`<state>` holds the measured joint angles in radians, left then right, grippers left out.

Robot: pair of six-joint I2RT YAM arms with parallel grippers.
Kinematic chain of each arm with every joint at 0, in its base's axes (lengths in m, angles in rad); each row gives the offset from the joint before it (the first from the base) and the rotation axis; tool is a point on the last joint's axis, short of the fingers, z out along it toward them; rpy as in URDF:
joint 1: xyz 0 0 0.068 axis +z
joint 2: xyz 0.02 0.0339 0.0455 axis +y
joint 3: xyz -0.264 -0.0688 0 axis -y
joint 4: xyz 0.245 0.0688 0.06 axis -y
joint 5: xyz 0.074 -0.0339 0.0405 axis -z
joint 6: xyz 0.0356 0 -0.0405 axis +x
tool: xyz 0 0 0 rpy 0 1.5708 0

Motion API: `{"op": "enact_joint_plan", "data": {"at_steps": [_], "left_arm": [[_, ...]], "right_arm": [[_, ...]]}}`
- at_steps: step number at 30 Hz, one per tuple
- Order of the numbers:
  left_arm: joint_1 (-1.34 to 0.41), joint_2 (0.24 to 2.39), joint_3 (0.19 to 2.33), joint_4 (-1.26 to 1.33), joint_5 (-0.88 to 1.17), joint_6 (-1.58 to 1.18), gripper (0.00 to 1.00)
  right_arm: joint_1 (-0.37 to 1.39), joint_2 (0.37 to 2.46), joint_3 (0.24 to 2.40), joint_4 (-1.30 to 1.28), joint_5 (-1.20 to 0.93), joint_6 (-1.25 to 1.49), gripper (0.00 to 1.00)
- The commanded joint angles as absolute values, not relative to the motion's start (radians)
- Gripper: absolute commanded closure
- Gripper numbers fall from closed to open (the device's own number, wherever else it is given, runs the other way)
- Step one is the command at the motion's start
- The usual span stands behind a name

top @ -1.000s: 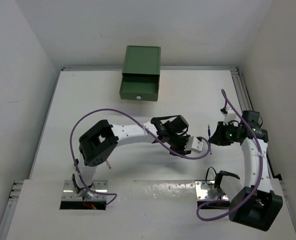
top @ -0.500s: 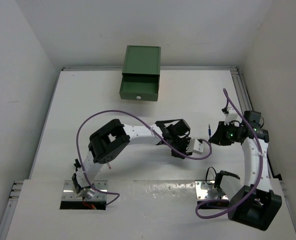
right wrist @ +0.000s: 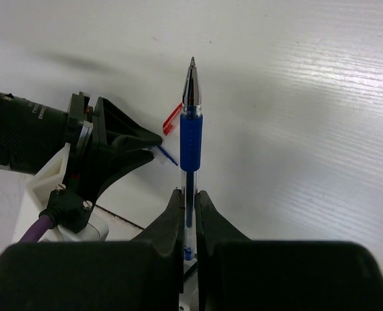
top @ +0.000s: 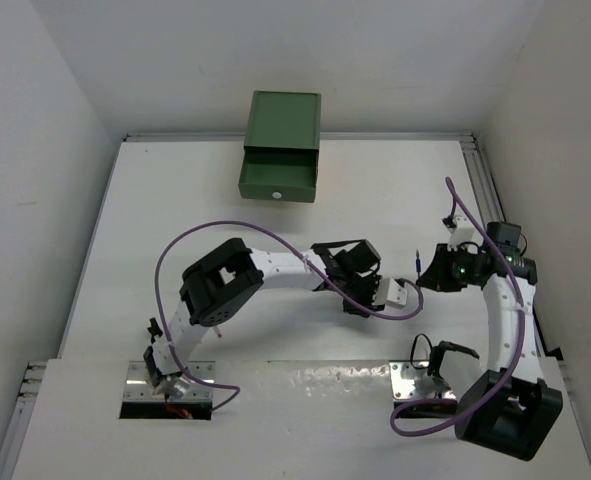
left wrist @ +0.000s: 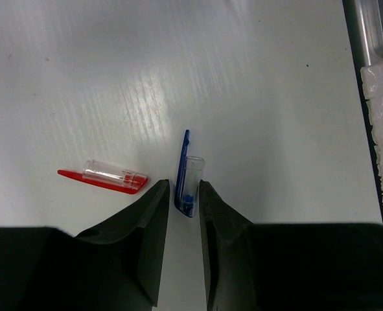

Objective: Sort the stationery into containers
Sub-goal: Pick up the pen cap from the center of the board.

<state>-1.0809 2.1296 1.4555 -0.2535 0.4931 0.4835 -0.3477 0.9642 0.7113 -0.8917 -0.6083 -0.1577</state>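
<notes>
White table [top: 175, 200], walled on three sides. Green cabinet [top: 283, 125] at the far edge, its drawer [top: 278, 178] pulled part-way out toward the arms, white knob [top: 276, 194] on the front. Left arm [top: 265, 268] bent across the middle. Right arm [top: 505, 310] curled in from the right. The two tools meet near table centre, well apart from the cabinet. Right gripper [right wrist: 190, 194] clamped tight on a blue pen [right wrist: 191, 129]: the barrel runs out between the jaws, uncapped tip pointing away from the wrist, clear of the table. Left gripper [left wrist: 183, 184] low over the surface, jaws drawn in narrow on the near end of a blue cap [left wrist: 188, 178], clear sleeve with blue clip. Red cap [left wrist: 107, 176] lies flat on the table, just beside the left jaw.
</notes>
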Motion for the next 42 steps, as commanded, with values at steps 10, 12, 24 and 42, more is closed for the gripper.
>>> {"op": "enact_joint_plan", "data": {"at_steps": [10,12,24,42], "left_arm": [[-1.127,2.151,1.416,-0.221,0.41,0.477,0.66],[-1.149,2.135,1.376,-0.207,0.344,0.479,0.64],[-1.163,2.161,1.388,-0.33,0.282,0.434,0.65],[-1.112,2.164,1.371,-0.42,0.318,0.549,0.5]], "right_arm": [[-0.356,0.965,0.758,-0.891,-0.637,-0.179,1.0],[-0.354,0.968,0.761,-0.891,-0.637,-0.183,1.0],[-0.354,0.974,0.775,-0.894,-0.635,-0.178,1.0],[-0.342,0.977,0.77,-0.884,-0.637,-0.167,1.0]]}}
